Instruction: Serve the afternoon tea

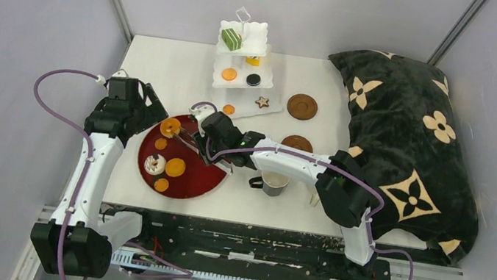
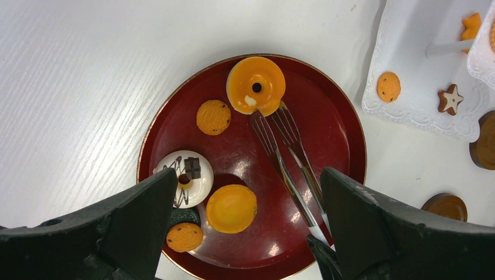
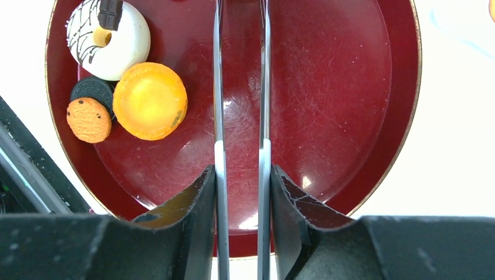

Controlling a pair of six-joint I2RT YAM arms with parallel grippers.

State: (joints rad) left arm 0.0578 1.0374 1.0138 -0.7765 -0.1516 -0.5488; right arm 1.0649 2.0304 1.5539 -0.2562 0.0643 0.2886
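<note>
Right gripper (image 3: 242, 181): clamping the tongs (image 3: 218, 87), tips touching the orange donut (image 2: 255, 86).
Orange donut: sitting at the tray's (image 2: 344, 134) far edge.
Left gripper (image 2: 248, 175): hovering, jaws apart.
Risk: you're biting shallowly; it may squirt free.

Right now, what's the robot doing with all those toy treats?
The right claw grips long metal tongs, with their tips at the edge of the orange iced donut on the dark red round tray. The left claw hangs open above that tray, holding nothing. A green striped cake sits high on the white three-tier stand.
</note>
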